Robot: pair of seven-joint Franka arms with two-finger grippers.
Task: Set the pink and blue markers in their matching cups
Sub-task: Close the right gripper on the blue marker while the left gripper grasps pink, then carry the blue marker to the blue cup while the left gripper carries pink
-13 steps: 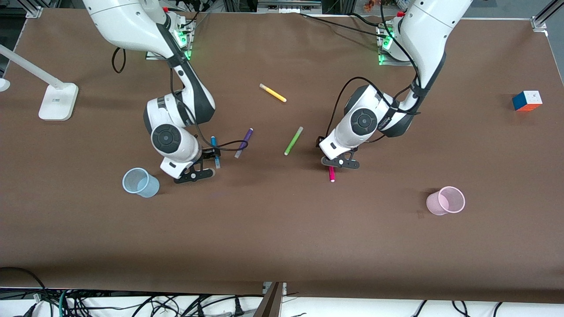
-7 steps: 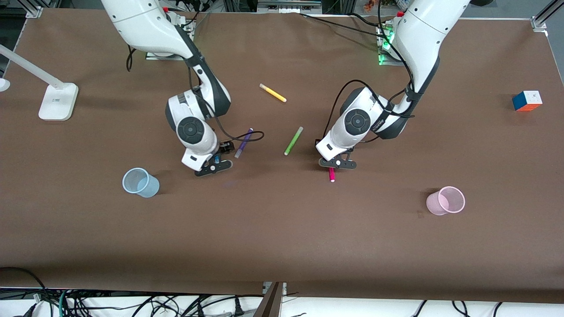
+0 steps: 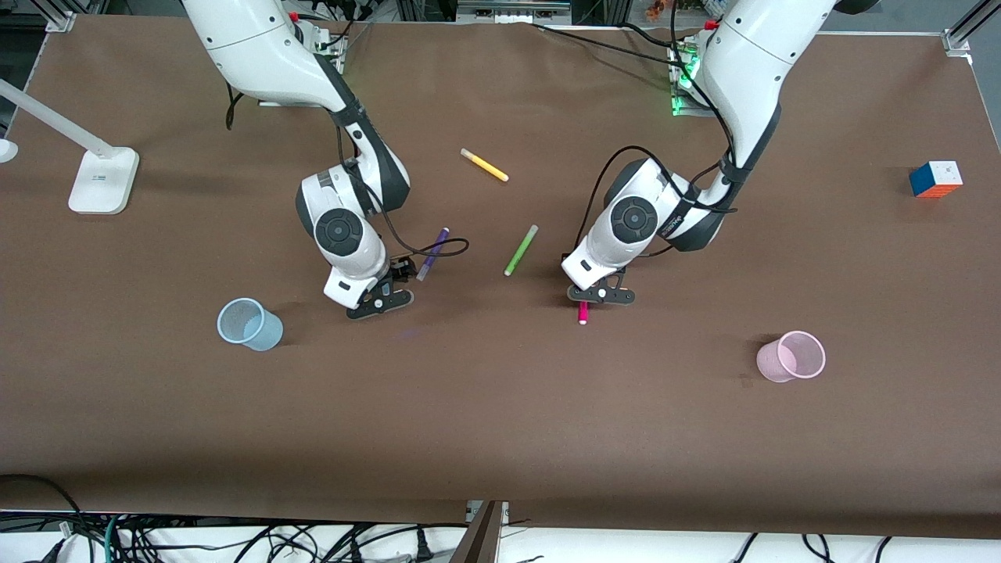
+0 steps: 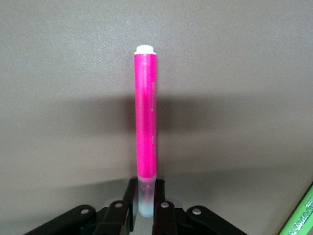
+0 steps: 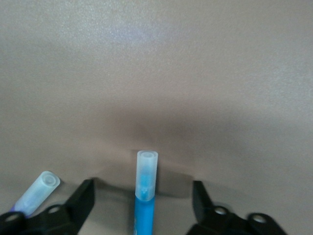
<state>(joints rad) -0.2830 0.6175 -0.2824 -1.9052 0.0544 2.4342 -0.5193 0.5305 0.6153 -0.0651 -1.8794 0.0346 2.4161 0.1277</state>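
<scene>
High front cam – two close wrist cams

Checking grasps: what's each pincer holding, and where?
Left pincer is shut on the pink marker at its pale cap end. Right pincer is open around the blue marker, not gripping.

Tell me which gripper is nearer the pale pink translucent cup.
Left. The left gripper, clamped on the magenta-pink marker, sits mid-table toward the pale pink translucent cup; the right gripper is over the table near the pale blue cup.
</scene>
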